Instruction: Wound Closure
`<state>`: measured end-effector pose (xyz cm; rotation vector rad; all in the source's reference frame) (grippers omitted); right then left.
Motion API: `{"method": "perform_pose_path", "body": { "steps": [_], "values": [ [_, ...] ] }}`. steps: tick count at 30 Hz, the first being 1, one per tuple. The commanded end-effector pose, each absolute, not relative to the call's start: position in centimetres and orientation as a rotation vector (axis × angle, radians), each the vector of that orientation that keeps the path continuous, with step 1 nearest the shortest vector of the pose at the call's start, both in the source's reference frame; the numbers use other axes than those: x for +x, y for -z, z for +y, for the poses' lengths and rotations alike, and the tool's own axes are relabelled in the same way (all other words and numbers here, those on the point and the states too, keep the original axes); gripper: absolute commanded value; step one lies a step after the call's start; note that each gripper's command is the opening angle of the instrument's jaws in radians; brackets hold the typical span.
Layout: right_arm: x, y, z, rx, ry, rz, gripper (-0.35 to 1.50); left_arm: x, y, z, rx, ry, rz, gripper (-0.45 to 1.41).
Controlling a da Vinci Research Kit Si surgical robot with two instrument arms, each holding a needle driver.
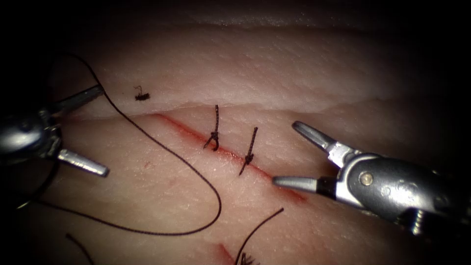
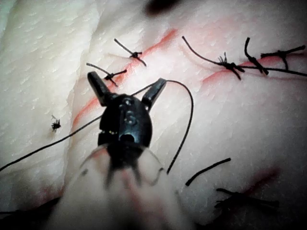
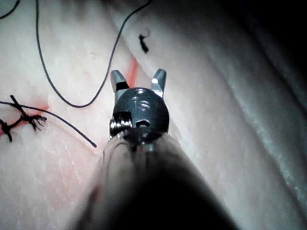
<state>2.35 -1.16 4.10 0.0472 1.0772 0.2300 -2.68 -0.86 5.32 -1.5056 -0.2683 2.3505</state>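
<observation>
My judgement is that I am between stitches: two knotted stitches already cross the cut near its middle, and the stretch of cut toward the tissue's lower right edge lies unclosed. I cannot find the needle in any view, so I will not say where it is. Whatever comes next calls for locating it first, and for minding the loose thread so it does not snag on the tied knots.

My left end effector sits at the tissue's left edge, left of the cut, its jaws spread wide. The thread runs past its upper jaw and sweeps in a long loop across the tissue on the left side of the cut; from the left wrist view the strand touches one jaw tip but is not pinched, so I count that end effector as holding nothing.

My right end effector comes in over the lower right end of the cut, jaws wide apart, one tip just above the red line. It grips nothing.

A short cut end of thread lies on the tissue above the cut.
</observation>
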Motion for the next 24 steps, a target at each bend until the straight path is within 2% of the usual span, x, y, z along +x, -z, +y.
{"method": "perform_pose_path", "body": {
  "steps": [1,8,24],
  "values": [
    [2.41,-4.12,-1.07,0.054,-0.218,1.075,1.16,-2.77,-5.4,-0.82,-1.527,-2.357,-0.284,0.93],
    [2.21,-4.1,-0.9,0.063,-0.188,1.076,1.1,-2.92,-5.66,-0.67,-1.602,-2.368,-0.303,0.91],
    [2.21,-4.13,-0.94,0.058,-0.185,1.076,1.08,-2.95,-5.96,-0.78,-1.62,-2.379,-0.293,0.88]
  ]
}}
